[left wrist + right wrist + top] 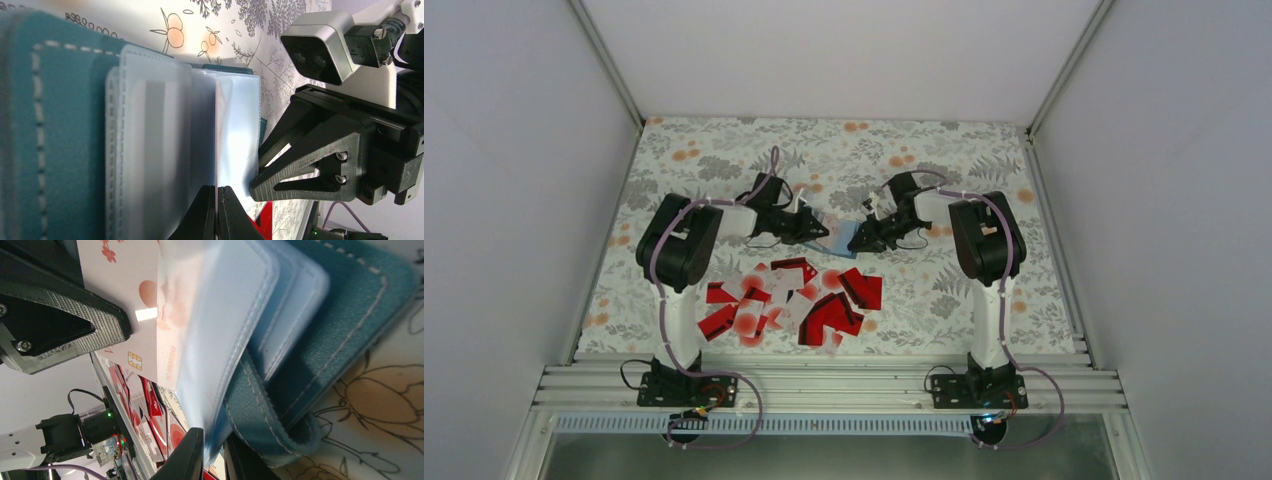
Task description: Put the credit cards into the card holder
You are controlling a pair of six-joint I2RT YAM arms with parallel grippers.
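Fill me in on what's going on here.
The left end effector is pinching a white card with a red spot, part-way inside a pale sleeve of the open teal card holder. The right end effector is part open around the holder's sleeves. The other cards lie heaped on the table.

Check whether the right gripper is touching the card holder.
Touching. The right wrist view shows the right gripper part open around the pale blue inner sleeves of the card holder, which run down between its two fingers with no gap.

Robot lab cell: white panels (514, 200), aluminium rails (824, 385)
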